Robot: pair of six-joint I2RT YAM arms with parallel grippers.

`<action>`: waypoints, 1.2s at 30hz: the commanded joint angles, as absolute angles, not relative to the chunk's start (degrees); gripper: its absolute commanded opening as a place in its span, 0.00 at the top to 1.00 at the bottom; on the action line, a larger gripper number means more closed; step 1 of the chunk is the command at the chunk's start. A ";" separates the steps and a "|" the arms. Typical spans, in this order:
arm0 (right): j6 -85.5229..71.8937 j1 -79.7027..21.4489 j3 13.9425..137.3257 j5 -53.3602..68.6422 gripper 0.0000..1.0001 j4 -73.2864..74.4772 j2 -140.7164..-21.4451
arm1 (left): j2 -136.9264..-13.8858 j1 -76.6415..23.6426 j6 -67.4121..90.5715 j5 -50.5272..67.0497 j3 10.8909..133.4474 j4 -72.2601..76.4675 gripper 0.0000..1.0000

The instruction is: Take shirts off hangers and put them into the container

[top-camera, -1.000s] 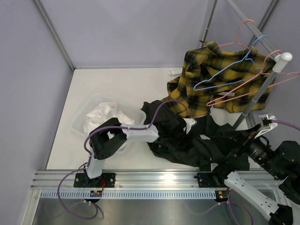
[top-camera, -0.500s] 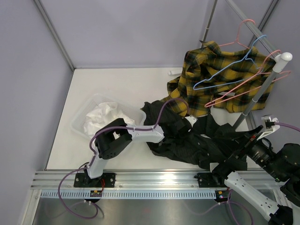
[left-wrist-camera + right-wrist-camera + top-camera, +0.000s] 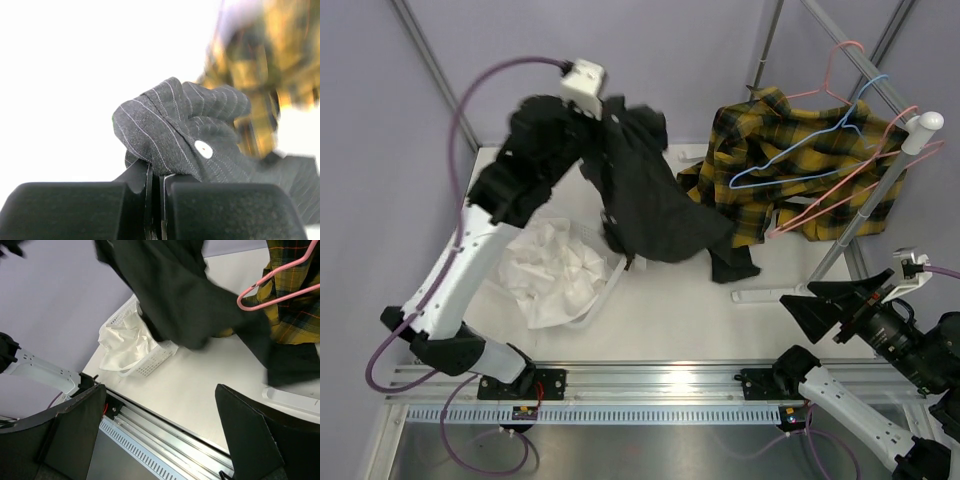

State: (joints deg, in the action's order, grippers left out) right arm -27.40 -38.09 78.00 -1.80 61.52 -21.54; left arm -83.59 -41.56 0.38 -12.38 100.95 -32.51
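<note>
**Pinstriped shirt going to the tub**

I am pinching a fold of the black pinstriped shirt (image 3: 170,125) in the left gripper (image 3: 155,175), its fingers pressing tight together on the cloth beside a white button. The shirt is hanging high over the middle of the desk (image 3: 700,315), free of any hanger, its hem trailing just right of the container (image 3: 608,290). The container is sitting near the desk's left edge and holding the white shirt (image 3: 550,270). I am keeping the right gripper (image 3: 160,410) spread wide and empty at the near right corner. The plaid shirt (image 3: 790,160) is draping over the rear pink hanger (image 3: 840,195) at the far right. I judge this the carry step. Next I need to swing left, lower over the container and release.
</note>
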 commanded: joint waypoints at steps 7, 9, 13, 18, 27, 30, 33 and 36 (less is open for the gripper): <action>-25.84 -37.97 77.00 1.84 0.00 58.28 -25.05 | -77.45 -33.93 -11.87 -9.92 124.11 -43.08 1.00; -25.84 -37.97 76.47 2.20 0.01 57.84 -25.31 | -75.68 -31.66 -10.64 -10.73 123.75 -40.97 1.00; -25.58 -37.97 74.54 2.46 0.01 56.96 -25.58 | -71.81 -30.94 -10.72 -9.24 121.91 -37.19 1.00; -25.40 -37.88 72.51 3.42 0.01 55.38 -26.19 | -63.48 -31.02 -13.62 -11.68 115.41 -24.64 1.00; -25.67 -37.97 70.22 5.89 0.01 53.00 -28.82 | -66.36 -31.03 -21.79 -13.19 125.78 -16.73 1.00; -25.22 -37.97 70.40 5.63 0.01 52.38 -29.88 | -64.78 -31.03 -23.11 -11.08 123.67 -11.18 1.00; -25.05 -38.06 70.58 5.89 0.00 51.42 -31.20 | -65.13 -30.94 -24.60 -13.00 122.88 -8.10 1.00; -24.96 -38.06 70.84 6.50 0.01 50.98 -32.69 | -65.22 -31.03 -27.24 -14.06 120.77 -3.79 1.00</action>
State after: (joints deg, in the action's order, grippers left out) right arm -26.33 -38.09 70.11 4.25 53.84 -30.98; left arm -64.55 -31.07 -23.16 -12.49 122.52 -12.80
